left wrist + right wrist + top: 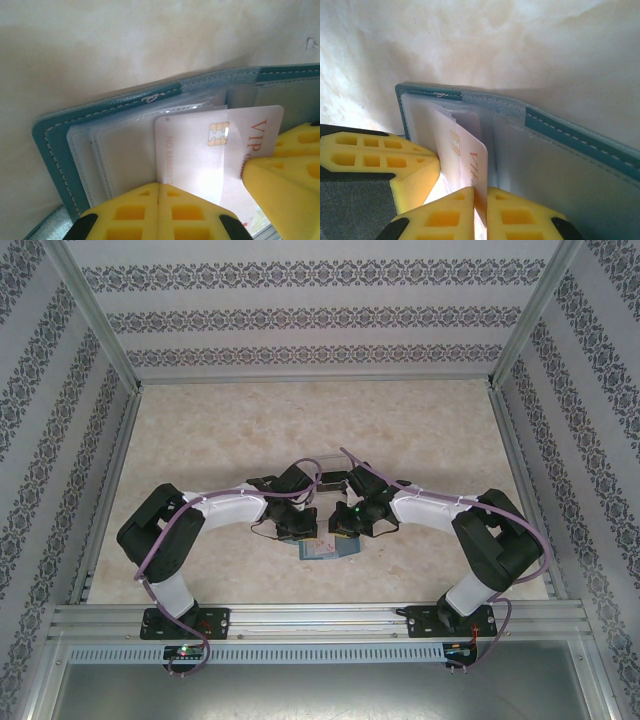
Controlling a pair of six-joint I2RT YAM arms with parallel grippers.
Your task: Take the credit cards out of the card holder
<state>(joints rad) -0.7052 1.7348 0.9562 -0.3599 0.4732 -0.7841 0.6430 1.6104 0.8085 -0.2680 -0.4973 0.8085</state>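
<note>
The teal card holder [325, 552] lies open on the table between both arms, its clear sleeves [120, 150] facing up. A white credit card [200, 150] with a gold chip and red "VIP" lettering sticks partway out of a sleeve. My right gripper [480, 189] is shut on the free edge of this card [465, 150]; one of its yellow fingers [282, 175] shows at the card's right end. My left gripper [159, 184] is shut, its tips pressing down on the sleeves at the card's left edge, nothing visible between them. Any other cards are hidden in the sleeves.
A clear plastic tray [335, 462] stands just behind the two wrists. The marble-patterned tabletop [220, 430] stretches to the back and sides. Aluminium rails [110, 480] and patterned walls bound the table.
</note>
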